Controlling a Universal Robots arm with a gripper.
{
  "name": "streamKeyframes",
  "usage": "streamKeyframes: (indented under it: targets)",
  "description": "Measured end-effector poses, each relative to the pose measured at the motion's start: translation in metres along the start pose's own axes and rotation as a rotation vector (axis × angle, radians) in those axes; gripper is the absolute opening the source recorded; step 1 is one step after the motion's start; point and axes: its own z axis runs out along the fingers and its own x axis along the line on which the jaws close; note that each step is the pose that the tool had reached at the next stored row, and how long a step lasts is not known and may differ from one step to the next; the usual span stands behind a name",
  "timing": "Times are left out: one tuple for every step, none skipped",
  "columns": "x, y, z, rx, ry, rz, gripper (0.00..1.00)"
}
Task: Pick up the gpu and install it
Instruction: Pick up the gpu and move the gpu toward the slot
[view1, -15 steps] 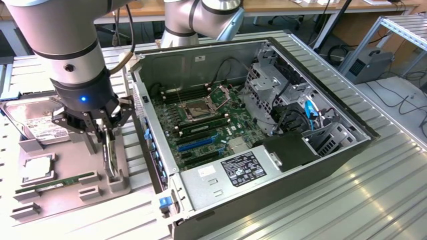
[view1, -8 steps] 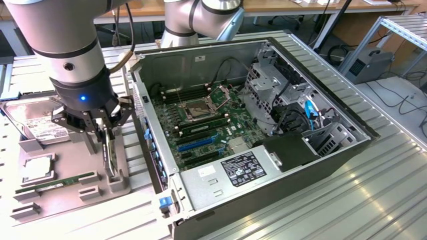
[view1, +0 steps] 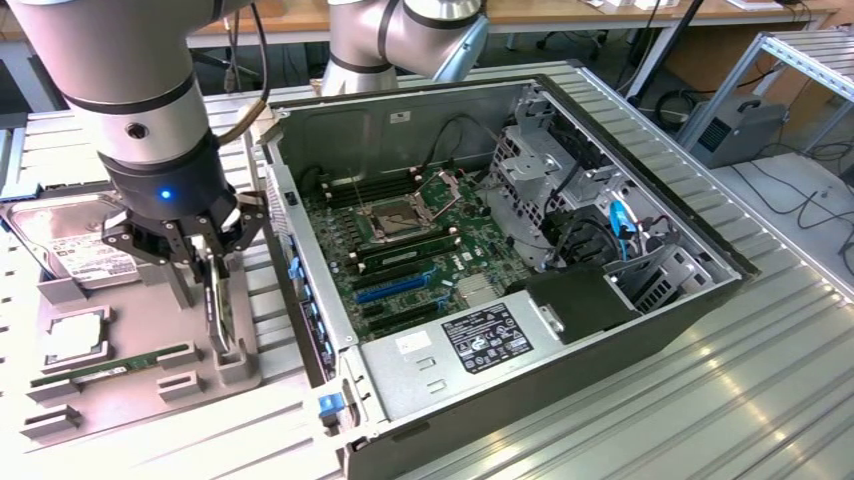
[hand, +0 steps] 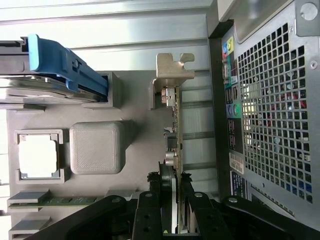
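Gpu (view1: 222, 300), a thin dark flat expansion card with a silvery metal end bracket (hand: 174, 67), stands edge-on directly under my claw (view1: 211, 268), and as far as I can judge its lower edge sits in or just at its slot in the grey moulded plastic parts tray (hand: 135, 150). My black fingers (hand: 150, 210) are partly closed, one on each face, pinching the upper edge of the gpu. My hold is toward the end away from the bracket, so I think the heavier bracket end could droop and swing the card in my pads. The bracket's bent tab sits right against a grey holder post, and I fear it may snag there and drag the tray. I am squeezing a populated board, so too hard a pinch could crush a component and too soft a pinch could let it slide. Just beside my claw rises the perforated metal rear wall of the open black-and-silver computer case (hand: 270, 100), close enough for a tilted card to knock it. On my other side, the silver boxy hard drive with its blue rail (hand: 65, 70) and the slim green RAM stick (hand: 55, 200) lie near.
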Motion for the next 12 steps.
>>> streamKeyframes:
  targets:
    - [0.0000, 0.0000, -0.0003, 0.0001, 0.0000, 0.000, 0.27]
    - [0.0000, 0.0000, -0.0007, 0.0001, 0.0001, 0.000, 0.27]
    - [0.0000, 0.0000, -0.0009, 0.0001, 0.0000, 0.000, 0.27]
    - [0.0000, 0.0000, -0.0011, 0.0000, 0.0000, 0.000, 0.27]
    - [-0.0001, 0.0001, -0.0013, 0.0000, 0.0000, 0.000, 0.27]
    - [0.0000, 0.0001, -0.0016, 0.0000, 0.0000, 0.000, 0.27]
    - [-0.0001, 0.0001, -0.0018, 0.0000, 0.0000, 0.000, 0.27]
    - [-0.0001, 0.0001, -0.0021, 0.0000, 0.0000, 0.000, 0.27]
    - [-0.0001, 0.0001, -0.0023, 0.0000, 0.0000, 0.000, 0.27]
    - [-0.0001, 0.0001, -0.0025, 0.0000, 0.0000, 0.000, 0.27]
    - [-0.0001, 0.0001, -0.0028, 0.0000, 0.0000, 0.000, 0.27]
    - [-0.0001, 0.0001, -0.0030, 0.0000, 0.0000, 0.000, 0.27]
